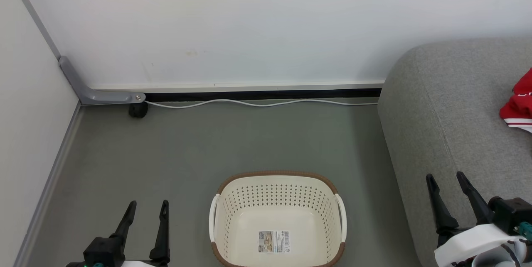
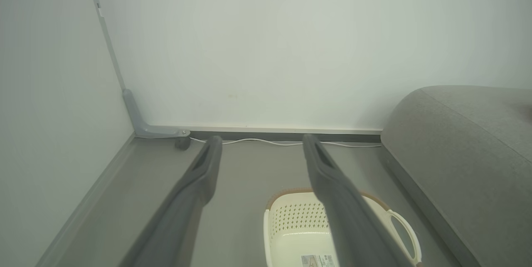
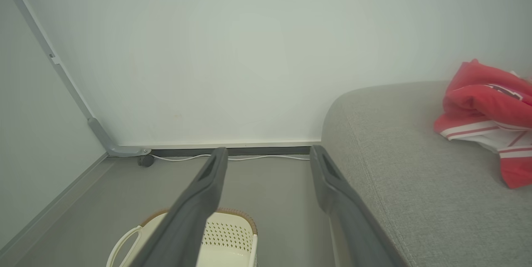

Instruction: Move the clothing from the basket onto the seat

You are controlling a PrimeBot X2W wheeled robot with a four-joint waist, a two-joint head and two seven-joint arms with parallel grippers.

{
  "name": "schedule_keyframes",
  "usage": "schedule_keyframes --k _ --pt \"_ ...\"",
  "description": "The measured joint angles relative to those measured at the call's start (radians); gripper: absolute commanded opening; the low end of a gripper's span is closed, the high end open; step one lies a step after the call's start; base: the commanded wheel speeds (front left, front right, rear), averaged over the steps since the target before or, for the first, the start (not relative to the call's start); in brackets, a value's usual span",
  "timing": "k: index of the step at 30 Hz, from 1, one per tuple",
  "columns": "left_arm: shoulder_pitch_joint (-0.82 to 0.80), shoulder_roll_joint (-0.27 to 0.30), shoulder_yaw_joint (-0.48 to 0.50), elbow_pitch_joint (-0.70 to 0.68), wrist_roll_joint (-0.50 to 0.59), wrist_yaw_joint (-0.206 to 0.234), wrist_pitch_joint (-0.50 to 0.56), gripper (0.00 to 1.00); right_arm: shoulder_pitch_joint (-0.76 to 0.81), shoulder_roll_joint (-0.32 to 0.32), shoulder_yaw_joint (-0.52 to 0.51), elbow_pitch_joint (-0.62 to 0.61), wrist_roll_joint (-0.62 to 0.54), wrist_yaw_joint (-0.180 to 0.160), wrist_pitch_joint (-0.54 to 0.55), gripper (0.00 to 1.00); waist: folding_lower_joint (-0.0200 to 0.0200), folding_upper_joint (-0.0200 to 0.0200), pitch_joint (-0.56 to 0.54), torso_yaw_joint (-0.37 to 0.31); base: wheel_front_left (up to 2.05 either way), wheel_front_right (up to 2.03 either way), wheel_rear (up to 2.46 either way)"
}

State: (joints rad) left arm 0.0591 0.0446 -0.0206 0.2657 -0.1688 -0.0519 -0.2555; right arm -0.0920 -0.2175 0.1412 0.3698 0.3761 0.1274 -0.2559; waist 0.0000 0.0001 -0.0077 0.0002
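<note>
Find the clothing (image 1: 517, 109) heaped on the seat (image 1: 440, 126), well apart from the basket (image 1: 277, 174), holding just its paper label (image 1: 273, 241). Expect soft, light, floppy fabric; pinch a raised fold rather than flat trim. Note left claw (image 1: 149, 203) and right claw (image 1: 444, 175) both spread wide, gripping nothing.

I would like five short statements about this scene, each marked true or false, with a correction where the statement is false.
1. The basket holds red clothing. False: only a paper label lies in it.
2. The red clothing lies on the grey sofa. True.
3. Both grippers are shut. False: the left gripper and the right gripper are open and hold nothing.
4. The basket stands on the floor, on the left of the sofa in the head view. True.
5. A white cable runs along the foot of the wall. True.
</note>
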Motion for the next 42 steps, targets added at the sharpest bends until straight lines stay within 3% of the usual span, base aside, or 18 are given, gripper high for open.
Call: schedule_keyframes --k 14,15,21,42 --pt "0.000 0.000 -0.016 0.001 -0.010 -0.001 0.000 1.00 0.000 0.000 -0.004 0.000 0.000 0.000 0.000 1.00 0.0000 0.0000 0.000 -0.008 0.00 0.00 0.00" --pt "0.000 -0.001 -0.016 0.008 -0.010 -0.001 0.000 0.00 0.001 0.002 -0.003 0.005 0.000 0.000 0.000 0.00 0.0000 0.0000 0.000 -0.008 0.00 0.00 0.00" --pt "0.032 -0.017 -0.018 0.074 -0.019 -0.001 0.009 0.00 0.054 0.047 0.007 0.061 0.005 0.000 0.006 0.00 0.0000 0.0000 0.000 -0.008 0.00 0.00 0.00" --pt "0.029 -0.018 -0.002 0.067 -0.257 -0.010 0.067 0.00 0.057 0.064 -0.037 0.038 0.209 0.000 0.062 0.00 0.0003 0.0000 0.002 -0.007 0.00 0.00 0.00"
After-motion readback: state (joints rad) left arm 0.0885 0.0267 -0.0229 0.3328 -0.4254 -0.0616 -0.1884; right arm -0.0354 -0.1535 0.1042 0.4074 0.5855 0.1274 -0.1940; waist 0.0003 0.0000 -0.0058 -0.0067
